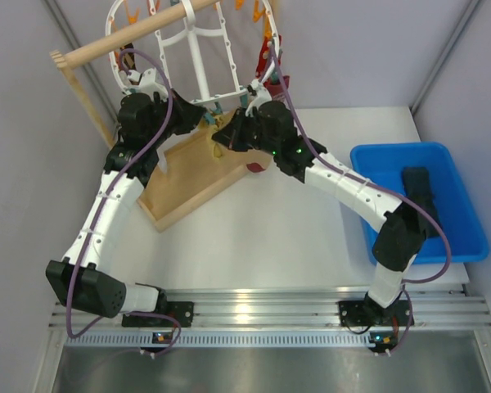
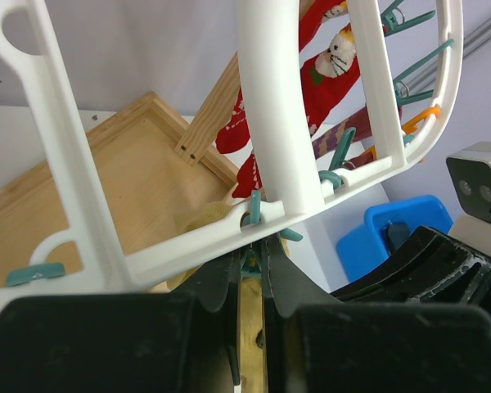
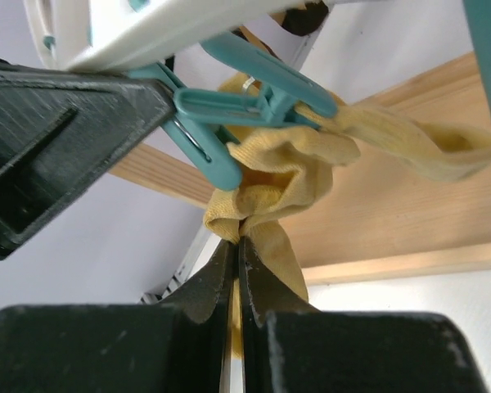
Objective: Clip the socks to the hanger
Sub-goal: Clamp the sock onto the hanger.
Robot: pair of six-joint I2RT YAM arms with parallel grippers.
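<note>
The white hanger [image 1: 198,61] hangs from a wooden rod, with orange and teal clips along its rim. My left gripper [image 1: 206,120] is shut on a teal clip [image 2: 256,211] at the frame's lower edge, pinching its handles. In the right wrist view that clip [image 3: 229,106] gapes wide. A tan-yellow sock [image 3: 286,172] is bunched between the clip's two arms. My right gripper [image 3: 238,241] is shut on the sock's lower fold, just beneath the clip. A red sock [image 2: 331,70] with a cat face hangs clipped further along the hanger. A dark sock [image 1: 417,187] lies in the blue bin.
The wooden rod [image 1: 131,39] and its tray-like wooden base [image 1: 184,176] stand at the back left, under both grippers. A blue bin [image 1: 376,176] sits on the right of the white table. Grey walls close in on both sides.
</note>
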